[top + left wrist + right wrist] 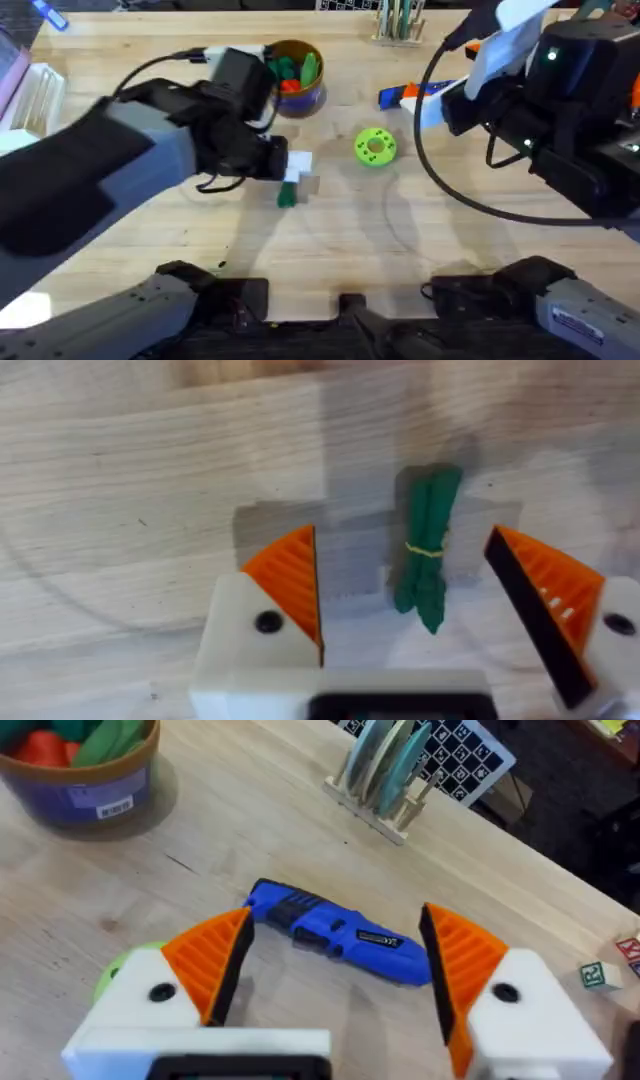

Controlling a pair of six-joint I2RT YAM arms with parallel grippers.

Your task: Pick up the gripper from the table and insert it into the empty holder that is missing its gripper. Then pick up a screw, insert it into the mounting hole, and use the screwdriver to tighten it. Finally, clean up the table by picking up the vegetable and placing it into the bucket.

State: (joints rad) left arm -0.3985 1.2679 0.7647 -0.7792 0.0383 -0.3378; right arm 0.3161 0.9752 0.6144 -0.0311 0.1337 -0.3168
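— Where does the clean-up stand?

— The left pincer (pixel 405 605) hangs low over the bench (pixel 330 250), spread wide and holding nothing. The vegetable (pixel 428 547) lies flat on the wood between its orange pads (pixel 292 575), a little off the middle.

— So what could spoil the pick?

— That offset, I think. If the pincer closes as it is, one pad may reach the bundle first and shove or roll it aside rather than trap it. It is slim and lies flat, so the pads also have to come right down to the wood; stopping short, they could close above it or only pinch its tip.

— And the carry?

— The bucket (pixel 295 73) sits near, further back on the bench, and already has toys in it. A weak hold could let the bundle slip on the way, or it may catch on the rim (pixel 120 768) and fall outside.

— The other arm?

— The right pincer (pixel 335 982) is wide open too, empty, hovering over the screwdriver (pixel 335 930). They are well apart, so I judge a clash unlikely.
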